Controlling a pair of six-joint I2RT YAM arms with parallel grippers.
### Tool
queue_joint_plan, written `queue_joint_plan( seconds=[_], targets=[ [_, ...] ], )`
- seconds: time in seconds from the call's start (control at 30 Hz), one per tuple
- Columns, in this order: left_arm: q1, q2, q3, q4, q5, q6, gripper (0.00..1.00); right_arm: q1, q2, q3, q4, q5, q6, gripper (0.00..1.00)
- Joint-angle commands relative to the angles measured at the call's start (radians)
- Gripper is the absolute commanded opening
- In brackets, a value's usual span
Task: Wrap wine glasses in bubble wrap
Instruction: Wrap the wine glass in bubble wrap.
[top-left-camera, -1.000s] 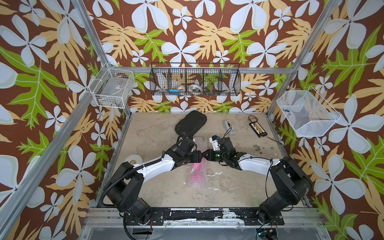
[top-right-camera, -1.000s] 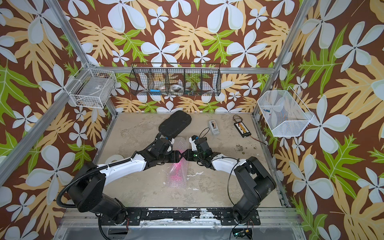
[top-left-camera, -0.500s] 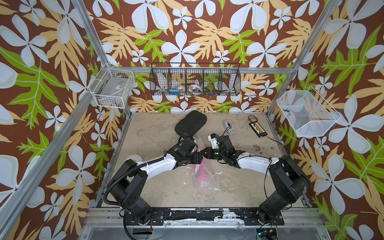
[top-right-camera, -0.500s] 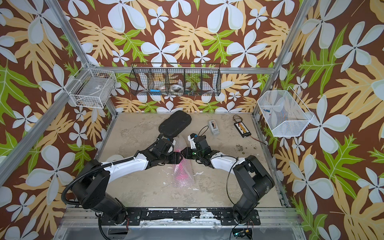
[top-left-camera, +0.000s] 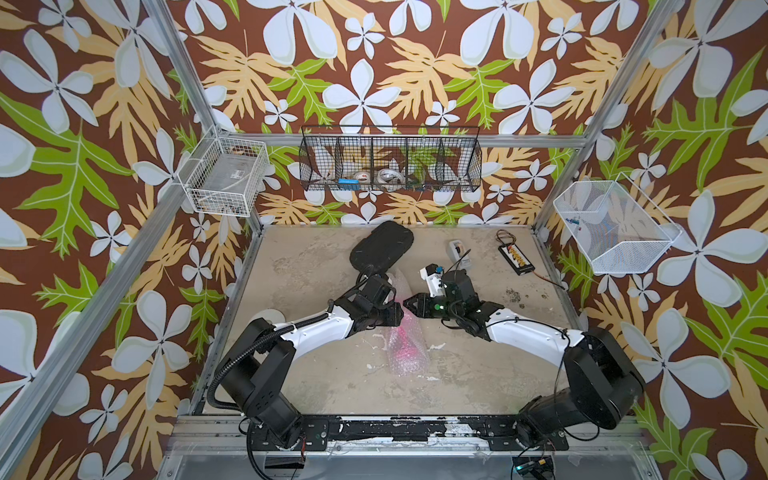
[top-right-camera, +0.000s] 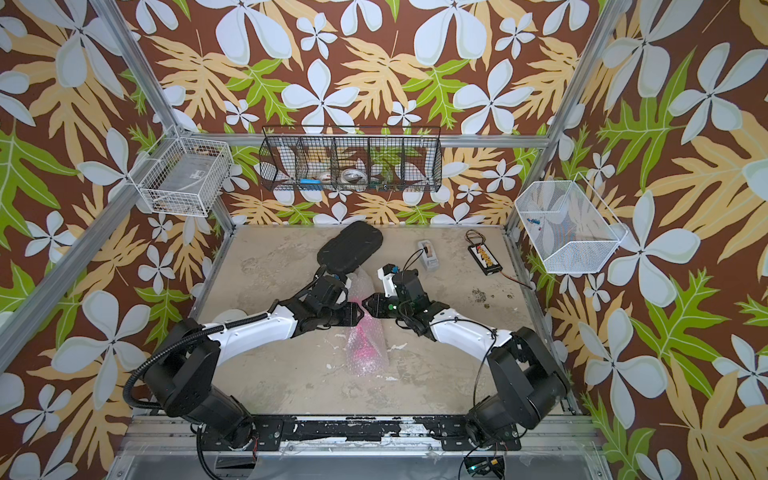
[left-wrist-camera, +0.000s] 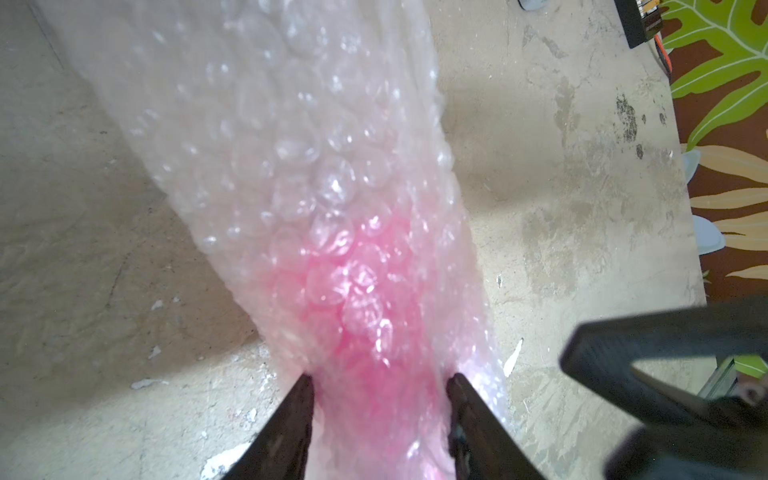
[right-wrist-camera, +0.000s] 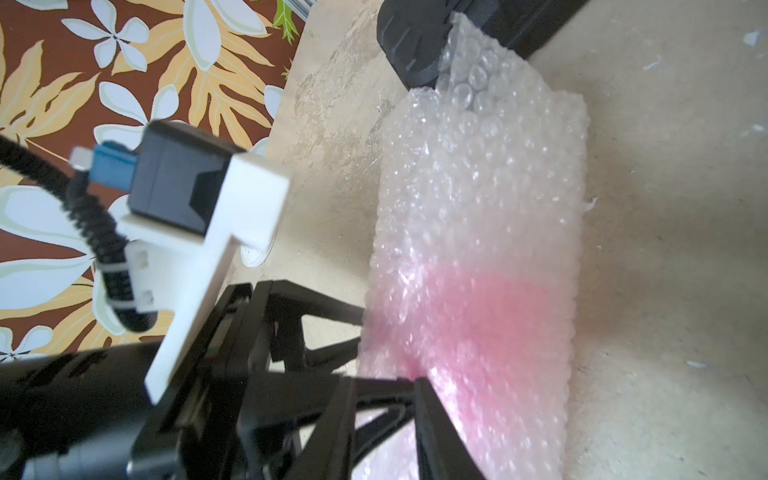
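Wine glass (left-wrist-camera: 365, 299), pink, lies rolled inside the bubble wrap (left-wrist-camera: 291, 145) on the tabletop (top-left-camera: 332, 374), mid-workspace between both arms. We find the left fingers (left-wrist-camera: 291, 424) clamped across the bundle, apparently to keep the roll from springing open. Right fingers (right-wrist-camera: 436, 419) touch the wrap; they are slightly open. No legible writing noted.

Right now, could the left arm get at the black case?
Probably: the case lies just past the left gripper, only wrap between. Its fingers pinch the wrapped goblet, so it must release first.
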Motion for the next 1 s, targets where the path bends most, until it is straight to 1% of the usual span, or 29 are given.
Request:
queue_joint_plan(
  seconds=[0.0, 0.07, 0.17, 0.4, 0.53, 0.63, 0.8, 0.9, 0.97],
  targets=[
    [0.003, 0.006, 0.008, 0.014, 0.008, -0.022, 0.52, 0.011, -0.064, -0.081, -0.038, 0.006, 0.018, 0.27],
    [0.003, 0.009, 0.012, 0.017, 0.011, -0.025, 0.52, 0.033, -0.105, -0.137, -0.009, 0.014, 0.045, 0.27],
    [0.003, 0.017, 0.017, 0.023, 0.017, -0.029, 0.52, 0.086, -0.131, -0.17, 0.03, 0.027, 0.072, 0.27],
    [0.003, 0.033, 0.028, 0.034, 0.027, -0.035, 0.51, 0.184, -0.094, -0.163, 0.022, 0.069, 0.077, 0.25],
    [0.003, 0.039, 0.039, 0.033, 0.03, -0.036, 0.5, 0.228, -0.11, -0.211, 0.019, 0.104, 0.096, 0.25],
    [0.004, 0.047, 0.043, 0.033, 0.028, -0.035, 0.49, 0.244, -0.137, -0.242, 0.025, 0.111, 0.119, 0.25],
    [0.006, 0.058, 0.044, 0.043, 0.033, -0.037, 0.47, 0.255, -0.201, -0.255, -0.023, 0.139, 0.117, 0.26],
    [0.006, 0.059, 0.045, 0.047, 0.039, -0.042, 0.46, 0.253, -0.238, -0.234, -0.081, 0.159, 0.092, 0.27],
    [0.005, 0.055, 0.044, 0.049, 0.045, -0.044, 0.46, 0.228, -0.265, -0.213, -0.123, 0.177, 0.074, 0.27]
  ],
)
